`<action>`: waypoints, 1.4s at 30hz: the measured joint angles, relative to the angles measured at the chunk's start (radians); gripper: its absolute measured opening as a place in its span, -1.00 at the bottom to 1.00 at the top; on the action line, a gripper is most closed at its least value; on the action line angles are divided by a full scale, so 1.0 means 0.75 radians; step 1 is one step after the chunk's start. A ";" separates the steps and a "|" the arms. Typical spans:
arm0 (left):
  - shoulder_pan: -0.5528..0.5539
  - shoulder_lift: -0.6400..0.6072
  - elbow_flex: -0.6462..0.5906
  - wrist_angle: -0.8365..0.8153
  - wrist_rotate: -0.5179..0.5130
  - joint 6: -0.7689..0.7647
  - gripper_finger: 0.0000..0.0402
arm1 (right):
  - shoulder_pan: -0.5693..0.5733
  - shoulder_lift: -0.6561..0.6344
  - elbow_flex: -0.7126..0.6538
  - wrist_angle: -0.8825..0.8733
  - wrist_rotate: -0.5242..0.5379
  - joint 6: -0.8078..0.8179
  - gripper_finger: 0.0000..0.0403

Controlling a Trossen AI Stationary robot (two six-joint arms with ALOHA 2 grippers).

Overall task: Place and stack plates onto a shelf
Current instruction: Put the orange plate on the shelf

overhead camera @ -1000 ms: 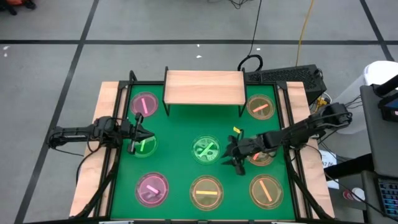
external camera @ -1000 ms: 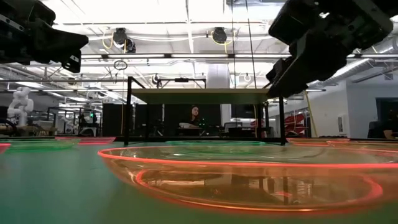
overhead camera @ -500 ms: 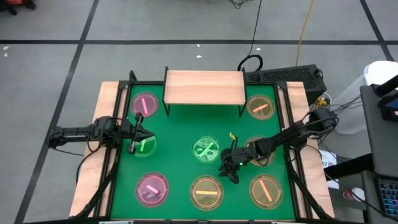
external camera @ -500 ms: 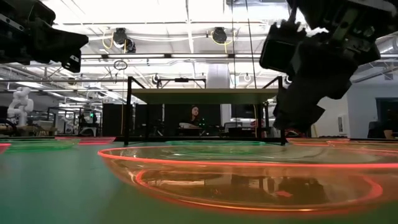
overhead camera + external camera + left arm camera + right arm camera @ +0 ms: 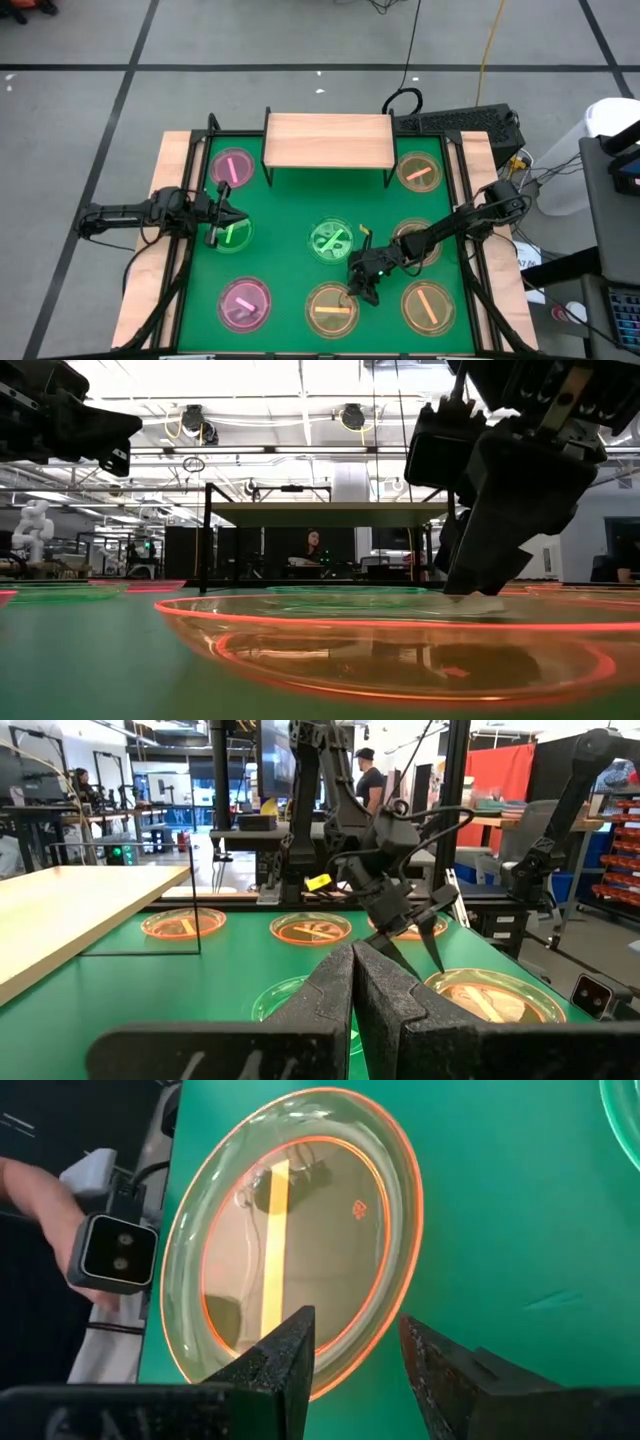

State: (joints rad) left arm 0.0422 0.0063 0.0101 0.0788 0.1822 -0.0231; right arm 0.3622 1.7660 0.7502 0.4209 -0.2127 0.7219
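Observation:
My right gripper is open and low over the far right rim of the front-middle amber plate. In the right wrist view its fingers straddle that plate's rim. In the low view the gripper comes down onto the big amber plate. My left gripper is shut and empty, hovering over a green plate at the left. The shelf stands at the back with nothing on it. Other plates lie flat: pink, pink, green, amber, amber.
Another amber plate lies partly under the right arm. Light-wood strips edge the green table on both sides. A small camera block sits at the table's front edge beside the amber plate. People stand in the room beyond the table.
My right gripper has moved left and toward the front, from beside the right-middle amber plate down to the rim of the front-middle amber plate. The left arm has not moved.

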 joint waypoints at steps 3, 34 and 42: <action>0.000 0.000 0.000 0.000 0.000 0.000 -0.93 | 0.000 0.000 0.000 -0.010 0.009 0.000 -0.35; 0.000 0.000 0.000 0.000 0.000 0.000 -0.93 | 0.058 0.000 0.000 -0.038 0.187 0.027 -0.55; 0.000 0.000 0.000 0.000 0.000 0.000 -0.93 | 0.061 0.042 0.000 0.000 0.214 0.031 -0.62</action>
State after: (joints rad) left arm 0.0423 0.0059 0.0101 0.0788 0.1822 -0.0229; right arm 0.4080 1.7977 0.7502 0.4207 -0.0525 0.7454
